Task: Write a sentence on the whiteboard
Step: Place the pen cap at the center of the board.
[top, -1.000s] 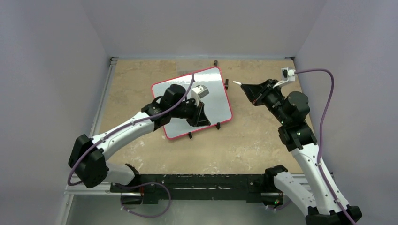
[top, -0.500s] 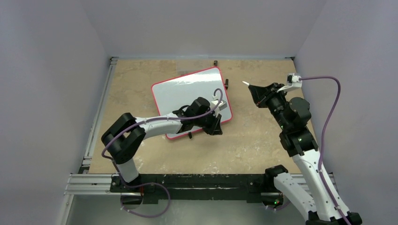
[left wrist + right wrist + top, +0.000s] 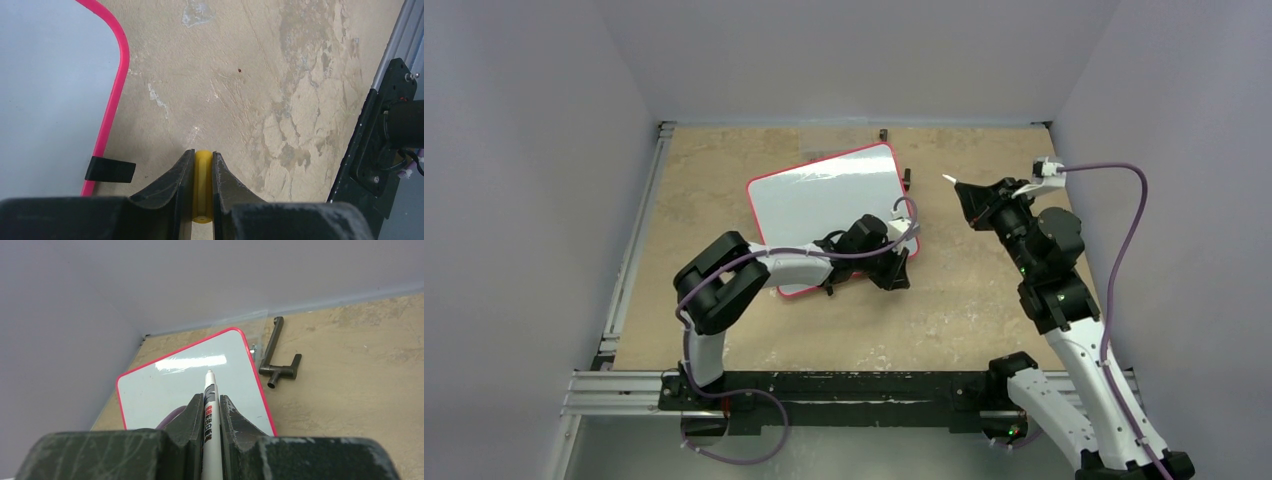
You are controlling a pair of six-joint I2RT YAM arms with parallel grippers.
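Observation:
The whiteboard (image 3: 814, 195), pale grey with a pink rim, lies tilted on the tan table. No sentence shows on its visible face. My left gripper (image 3: 896, 277) hangs just past the board's near right corner, over bare table. In the left wrist view it (image 3: 202, 152) is shut on a short yellow cap (image 3: 202, 172), with the whiteboard's rim (image 3: 117, 75) and a black clip (image 3: 110, 170) to its left. My right gripper (image 3: 969, 195) hovers to the right of the board, shut on a white marker (image 3: 209, 387) that points at the whiteboard (image 3: 165, 385).
A black T-shaped tool (image 3: 276, 362) lies by the board's far right corner (image 3: 907, 178). A small black piece (image 3: 883, 133) sits near the back wall. An aluminium rail (image 3: 637, 230) runs along the left edge, and the black base rail (image 3: 382, 135) lies close to my left gripper.
My left arm swept from over the board's middle to its near right corner and off onto the table. My right gripper shifted slightly right with the marker.

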